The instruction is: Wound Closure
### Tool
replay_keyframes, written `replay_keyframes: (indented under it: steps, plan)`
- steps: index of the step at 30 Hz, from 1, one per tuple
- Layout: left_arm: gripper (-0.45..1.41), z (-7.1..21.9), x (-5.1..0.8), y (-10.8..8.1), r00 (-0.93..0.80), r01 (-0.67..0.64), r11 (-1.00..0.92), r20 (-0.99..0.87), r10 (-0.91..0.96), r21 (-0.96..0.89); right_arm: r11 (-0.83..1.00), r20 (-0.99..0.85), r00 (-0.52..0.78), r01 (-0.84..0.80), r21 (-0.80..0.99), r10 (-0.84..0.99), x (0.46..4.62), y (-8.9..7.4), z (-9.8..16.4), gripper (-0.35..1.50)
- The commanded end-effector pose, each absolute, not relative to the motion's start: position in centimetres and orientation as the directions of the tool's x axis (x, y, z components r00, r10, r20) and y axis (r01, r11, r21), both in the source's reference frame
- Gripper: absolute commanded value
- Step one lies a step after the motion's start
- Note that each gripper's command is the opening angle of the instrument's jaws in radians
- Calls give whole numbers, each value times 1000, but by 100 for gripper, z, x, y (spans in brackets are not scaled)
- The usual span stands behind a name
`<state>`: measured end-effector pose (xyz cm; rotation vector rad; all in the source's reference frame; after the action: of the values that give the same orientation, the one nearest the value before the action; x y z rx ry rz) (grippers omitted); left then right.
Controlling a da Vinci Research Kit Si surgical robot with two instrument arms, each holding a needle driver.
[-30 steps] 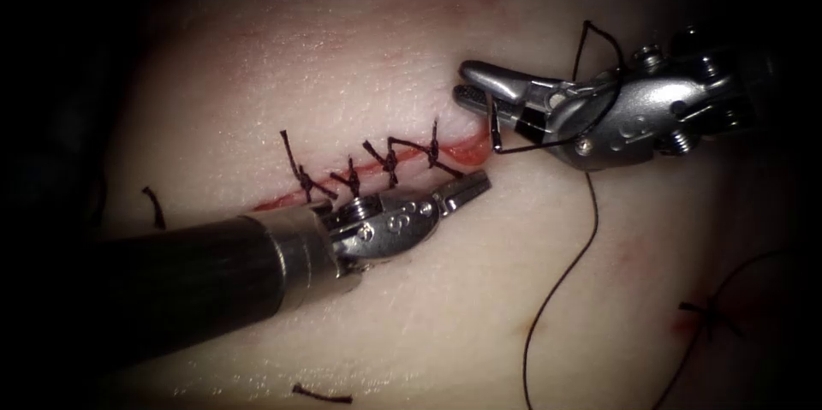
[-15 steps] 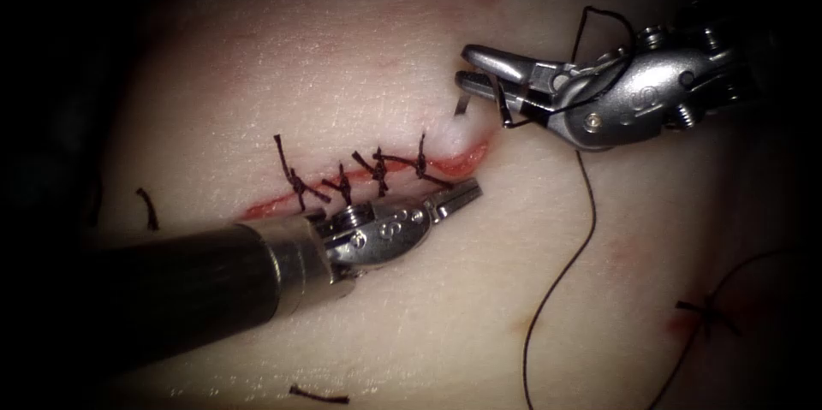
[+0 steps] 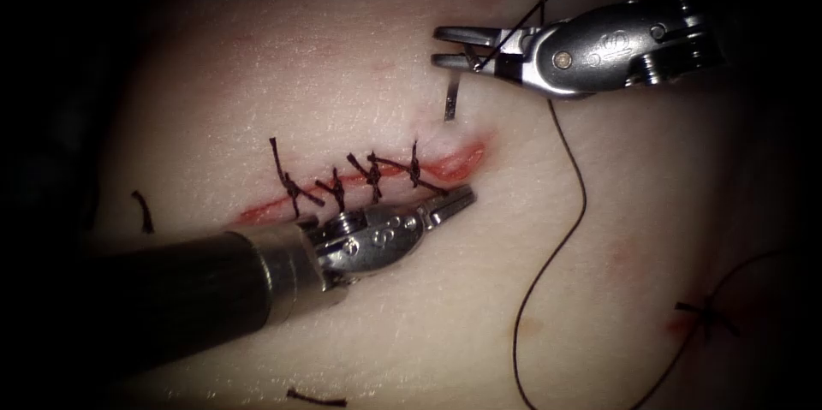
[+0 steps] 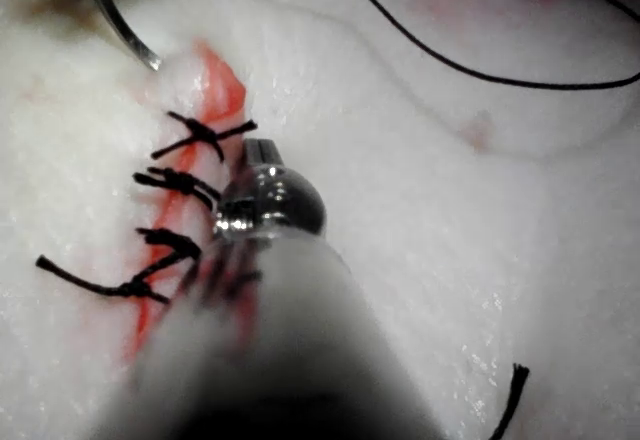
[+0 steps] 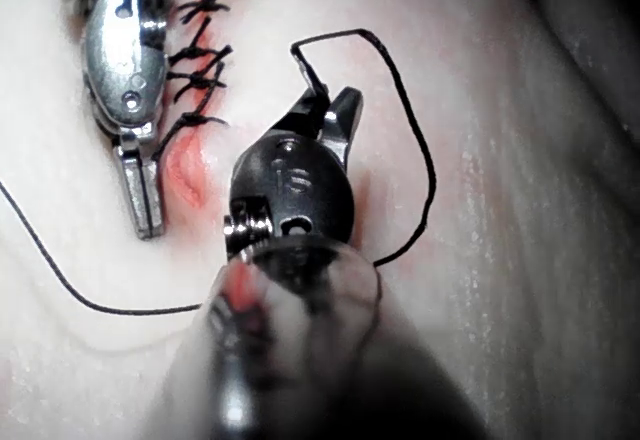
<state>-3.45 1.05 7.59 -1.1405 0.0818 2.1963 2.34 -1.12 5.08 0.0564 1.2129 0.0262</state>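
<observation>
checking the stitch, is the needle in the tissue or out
In. The needle, between the right end effector's open jaws, has its lower end sunk in the tissue just above the cut's right end.

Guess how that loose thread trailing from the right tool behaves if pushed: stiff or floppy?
Probably floppy: the thread lies in slack curves across the tissue. It looks very light, likely to drag rather than resist. It loops over the right tool, whose jaws are open around the needle, so it may snag.
</observation>
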Motion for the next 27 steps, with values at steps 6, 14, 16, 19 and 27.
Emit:
replay_keyframes:
  steps: [6, 14, 16, 19, 27]
  plan:
    - [-15, 764, -349, 106, -408, -572, -786, -751, 519, -232, 957, -885, 398, 55, 286, 242, 257, -106, 513, -35]
    - [-15, 764, -347, 105, -408, -570, -788, -752, 518, -233, 863, -787, 417, 13, 505, 454, 261, -99, 519, -35]
    - [-15, 764, -347, 105, -408, -570, -788, -752, 518, -233, 819, -747, 414, 6, 574, 520, 260, -102, 520, -35]
    - [-15, 764, -347, 106, -408, -570, -788, -752, 517, -233, 745, -675, 413, -13, 667, 611, 260, -113, 522, -35]
    - [-16, 765, -345, 108, -408, -569, -789, -753, 517, -233, 515, -444, 416, -69, 855, 794, 253, -152, 527, -35]
